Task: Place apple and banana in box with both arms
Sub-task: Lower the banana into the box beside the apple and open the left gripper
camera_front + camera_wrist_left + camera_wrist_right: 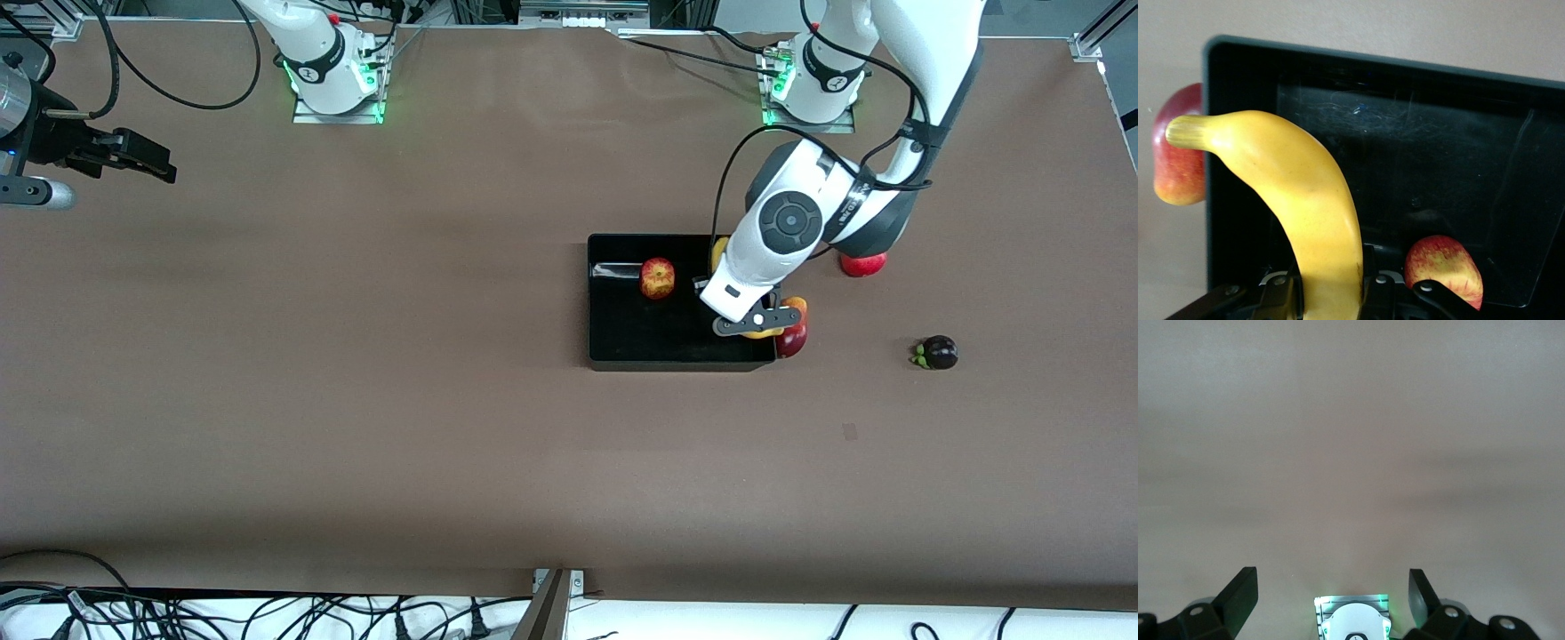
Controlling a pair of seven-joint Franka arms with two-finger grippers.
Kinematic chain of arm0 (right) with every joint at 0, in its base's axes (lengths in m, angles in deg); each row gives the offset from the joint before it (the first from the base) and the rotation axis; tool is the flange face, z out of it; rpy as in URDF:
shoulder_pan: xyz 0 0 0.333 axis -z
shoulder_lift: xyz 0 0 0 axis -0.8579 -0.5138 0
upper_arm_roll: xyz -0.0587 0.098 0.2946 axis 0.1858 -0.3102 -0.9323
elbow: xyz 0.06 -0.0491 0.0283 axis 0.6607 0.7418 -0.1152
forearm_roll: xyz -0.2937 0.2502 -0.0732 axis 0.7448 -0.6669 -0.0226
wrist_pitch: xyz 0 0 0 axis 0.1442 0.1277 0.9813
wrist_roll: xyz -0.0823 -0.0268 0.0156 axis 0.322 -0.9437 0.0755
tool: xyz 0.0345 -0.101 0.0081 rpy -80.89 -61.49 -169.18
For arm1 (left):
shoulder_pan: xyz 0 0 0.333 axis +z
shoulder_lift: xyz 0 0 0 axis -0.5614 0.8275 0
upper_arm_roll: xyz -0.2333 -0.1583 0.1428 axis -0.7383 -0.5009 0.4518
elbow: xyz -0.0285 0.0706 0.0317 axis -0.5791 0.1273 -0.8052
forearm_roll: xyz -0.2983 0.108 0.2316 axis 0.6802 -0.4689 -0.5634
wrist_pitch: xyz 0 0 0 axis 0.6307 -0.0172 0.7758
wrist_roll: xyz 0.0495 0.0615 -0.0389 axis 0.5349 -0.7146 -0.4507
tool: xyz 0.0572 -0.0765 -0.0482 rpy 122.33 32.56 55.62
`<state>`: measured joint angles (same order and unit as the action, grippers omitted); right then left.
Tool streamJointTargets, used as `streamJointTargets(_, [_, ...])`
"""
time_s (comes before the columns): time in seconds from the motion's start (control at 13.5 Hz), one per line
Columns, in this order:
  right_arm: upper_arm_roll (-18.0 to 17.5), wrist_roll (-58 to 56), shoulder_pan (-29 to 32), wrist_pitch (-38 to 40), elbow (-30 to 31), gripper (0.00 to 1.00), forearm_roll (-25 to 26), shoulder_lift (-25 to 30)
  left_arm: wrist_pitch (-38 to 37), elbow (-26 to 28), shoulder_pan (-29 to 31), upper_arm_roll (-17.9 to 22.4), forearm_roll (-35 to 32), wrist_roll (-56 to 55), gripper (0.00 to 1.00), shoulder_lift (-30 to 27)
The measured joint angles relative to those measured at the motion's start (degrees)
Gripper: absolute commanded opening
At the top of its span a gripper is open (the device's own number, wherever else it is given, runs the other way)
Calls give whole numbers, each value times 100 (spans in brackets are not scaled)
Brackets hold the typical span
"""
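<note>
The black box [622,338] lies mid-table. The apple [657,277] rests inside it, and also shows in the left wrist view [1445,267]. My left gripper [754,327] is over the box's end toward the left arm's side, shut on the yellow banana [719,252]. In the left wrist view the fingers [1281,293] clamp the banana [1305,200] at its middle, and its tip reaches over the box's wall [1405,70]. My right gripper [133,156] is open and empty and waits at the right arm's end of the table; it shows open in its own view [1331,593].
A dark-red and orange mango-like fruit [793,336] lies against the box's outer wall under the left gripper, seen too in the left wrist view [1178,153]. A red pomegranate [863,264] and a dark purple fruit [939,353] lie toward the left arm's end.
</note>
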<state>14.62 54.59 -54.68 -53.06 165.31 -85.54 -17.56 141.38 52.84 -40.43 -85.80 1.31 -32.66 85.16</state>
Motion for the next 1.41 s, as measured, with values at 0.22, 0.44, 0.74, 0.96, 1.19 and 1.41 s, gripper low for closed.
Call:
streamJointTargets(0.22, [0,0,0,0,0,100,0,0,27,0,-37,1,0,-29,0,61])
streamJointTargets(0.44, [0,0,0,0,0,100,0,0,172,0,-37,4,0,-43,0,137])
streamJointTargets(0.74, [0,0,0,0,0,100,0,0,348,0,-70,4,0,-125,0,279])
streamJointTargets(0.96, [0,0,0,0,0,100,0,0,454,0,-90,4,0,-145,0,381])
streamJointTargets(1.19, [0,0,0,0,0,100,0,0,570,0,-113,4,0,-158,0,464])
streamJointTargets(1.41, [0,0,0,0,0,100,0,0,682,0,-117,5,0,-182,0,589])
